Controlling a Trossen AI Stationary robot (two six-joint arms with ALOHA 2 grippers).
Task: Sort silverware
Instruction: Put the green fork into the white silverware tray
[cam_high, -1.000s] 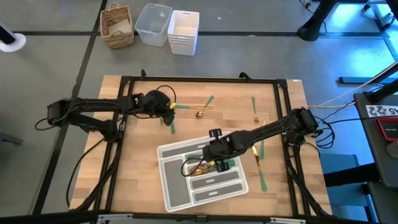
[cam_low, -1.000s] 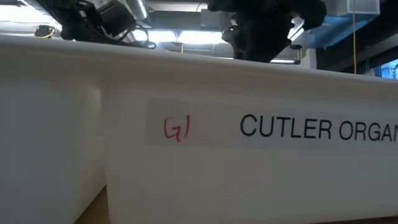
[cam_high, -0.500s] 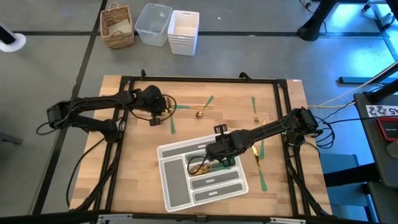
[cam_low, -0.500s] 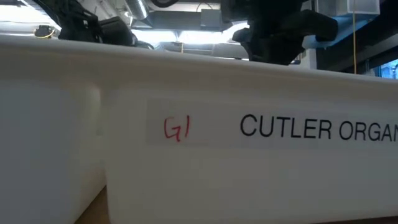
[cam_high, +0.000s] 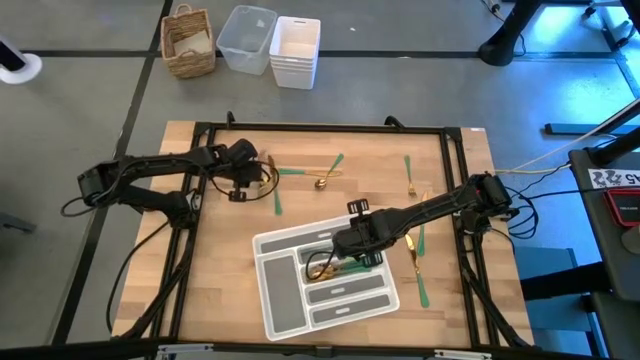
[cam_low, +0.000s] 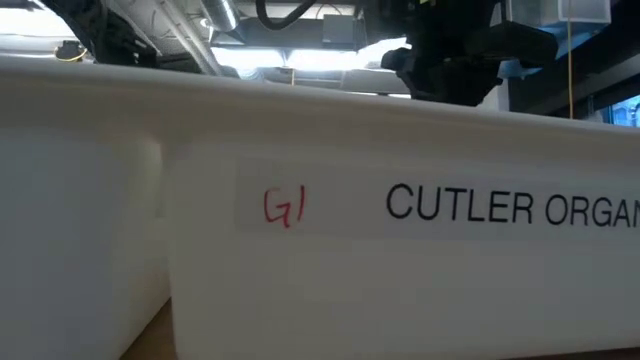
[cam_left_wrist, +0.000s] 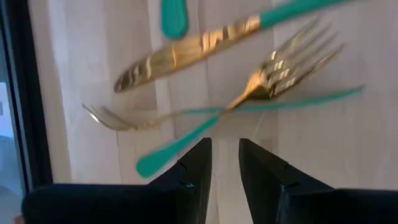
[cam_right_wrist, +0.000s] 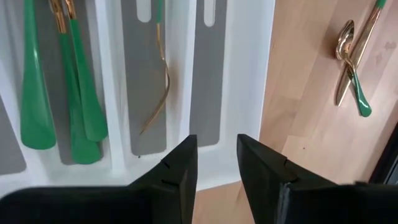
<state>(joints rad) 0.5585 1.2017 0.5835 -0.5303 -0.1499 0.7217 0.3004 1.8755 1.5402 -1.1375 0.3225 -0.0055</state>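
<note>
The grey compartmented tray (cam_high: 285, 310) lies askew on the near middle of the table. My right gripper (cam_high: 352, 243) (cam_right_wrist: 216, 163) hovers over its far right part, fingers slightly apart and empty. Below it lie green-handled pieces (cam_right_wrist: 37, 93) in one compartment and a thin gold piece (cam_right_wrist: 158, 87) in the neighbouring one. My left gripper (cam_high: 240, 182) (cam_left_wrist: 225, 163) hangs over the far left of the table, open by a narrow gap, just short of two crossed forks (cam_left_wrist: 280, 74) and a knife (cam_left_wrist: 199, 46). More silverware (cam_high: 415, 250) lies on the wood to the right of the tray.
A spoon and a knife (cam_right_wrist: 351, 56) lie together beside the tray's wall (cam_right_wrist: 261, 93). A black frame (cam_high: 320, 128) rims the table. A wicker basket (cam_high: 190, 42) and plastic bins (cam_high: 295, 50) stand beyond the far edge. The tray's white wall (cam_low: 400, 210) fills the low view.
My left gripper has drawn back a little toward the table's left edge, away from the forks and knife. My right gripper has shifted slightly toward the right over the tray. The silverware on the table has stayed put.
</note>
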